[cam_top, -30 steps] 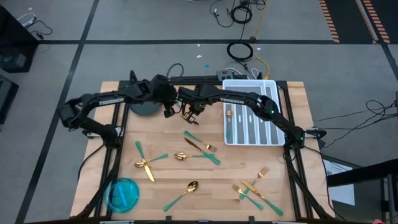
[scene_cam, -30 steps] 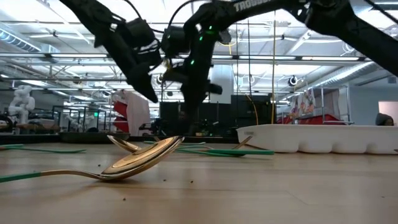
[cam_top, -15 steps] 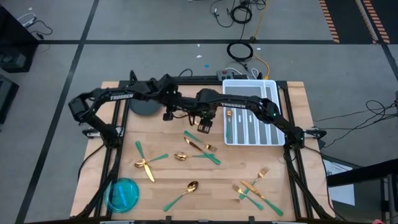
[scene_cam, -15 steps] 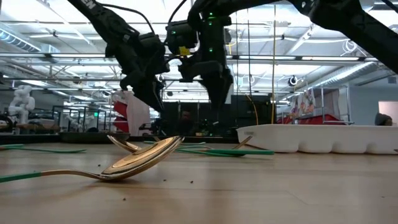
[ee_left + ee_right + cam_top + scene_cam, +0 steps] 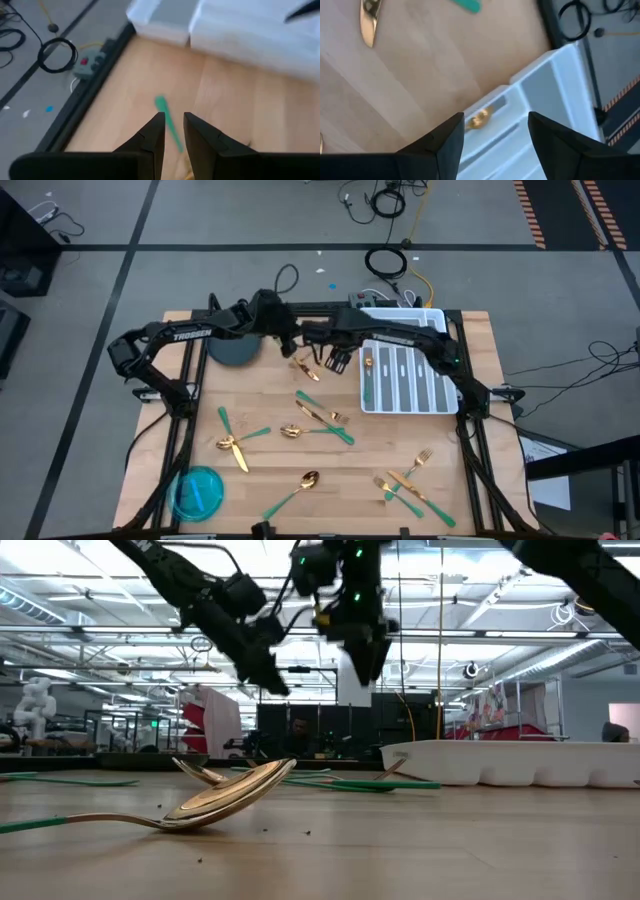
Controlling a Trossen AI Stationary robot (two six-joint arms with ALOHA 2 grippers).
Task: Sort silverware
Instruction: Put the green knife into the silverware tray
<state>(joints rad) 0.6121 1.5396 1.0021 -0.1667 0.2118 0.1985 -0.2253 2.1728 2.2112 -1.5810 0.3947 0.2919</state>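
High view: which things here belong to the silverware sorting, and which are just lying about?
Job: gold-headed, green-handled silverware scattered on the wooden table, one piece below the left gripper, another in the white divided tray.
Lying about: translucent blue round dish, dark grey round dish, black coiled cable on the floor.

Table (image 5: pixel 260 470) looks like pale matt wood planks. Silverware (image 5: pixel 305 478) has glossy gold metal heads with green plastic-looking handles, and the tray (image 5: pixel 432 402) beside it is smooth white plastic.
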